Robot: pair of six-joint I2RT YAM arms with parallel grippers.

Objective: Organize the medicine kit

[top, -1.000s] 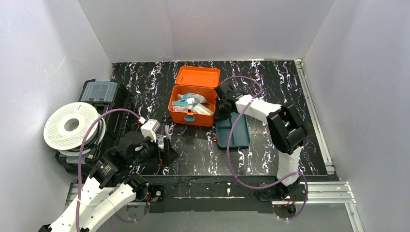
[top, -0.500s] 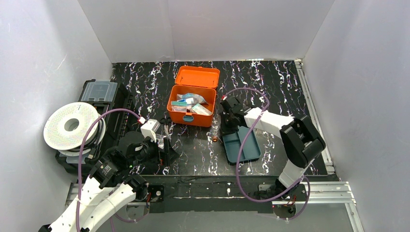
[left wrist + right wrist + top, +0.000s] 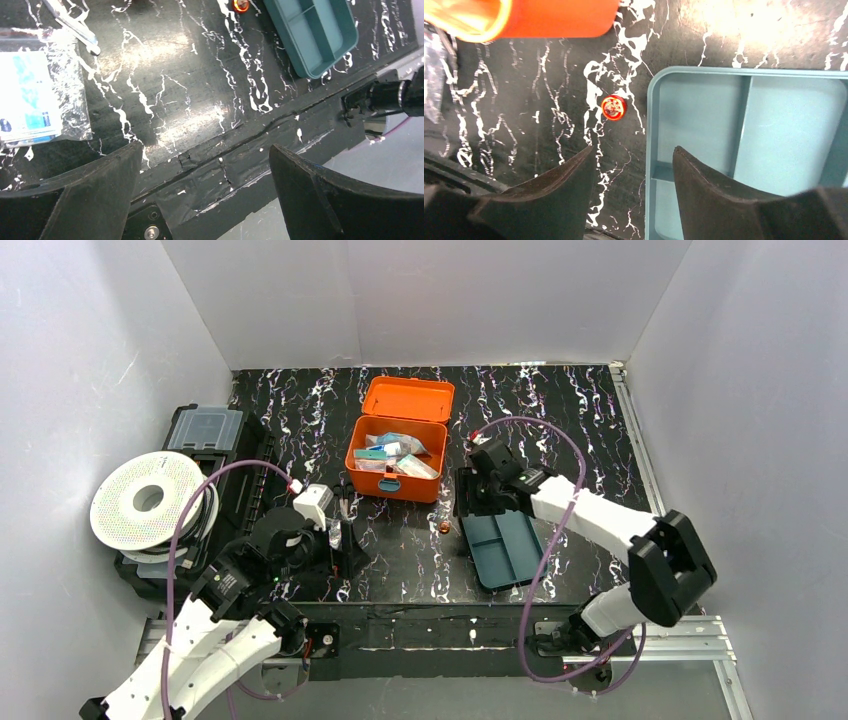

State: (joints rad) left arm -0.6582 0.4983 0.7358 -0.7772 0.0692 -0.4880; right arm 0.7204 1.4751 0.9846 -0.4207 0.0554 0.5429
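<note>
The teal tray point(image 3: 505, 548) has slid away from the side of the orange box toward the near edge of the table and turned, so it now lies at a slant. The right arm has swung outward with it. The right gripper point(image 3: 468, 502) has loosened its pinch: in the right wrist view its fingers point(image 3: 574, 190) stand apart with the tray's rim point(image 3: 650, 150) running between them, and neither finger presses on it. The left arm has barely shifted.

The medicine kit point(image 3: 397, 455) sits on the far middle of the black marbled table point(image 3: 560, 430). Its lid point(image 3: 408, 398) is tipped back and the box is packed with small packets. One orange corner of it shows at the top of the right wrist view. The tray lies to the kit's near right, apart from it. A small round red-orange thing point(image 3: 614, 107) rests on the table just beside the tray's rim, between tray and kit.

The left gripper point(image 3: 205, 150) hangs over the near left of the table, its fingers spread wide with nothing between them. Under it lie a clear bag holding a blue-and-white packet point(image 3: 30, 95) and a thin metal tool point(image 3: 70, 25). At the far left stand a black case point(image 3: 205, 430) and a white spool point(image 3: 150, 500).
</note>
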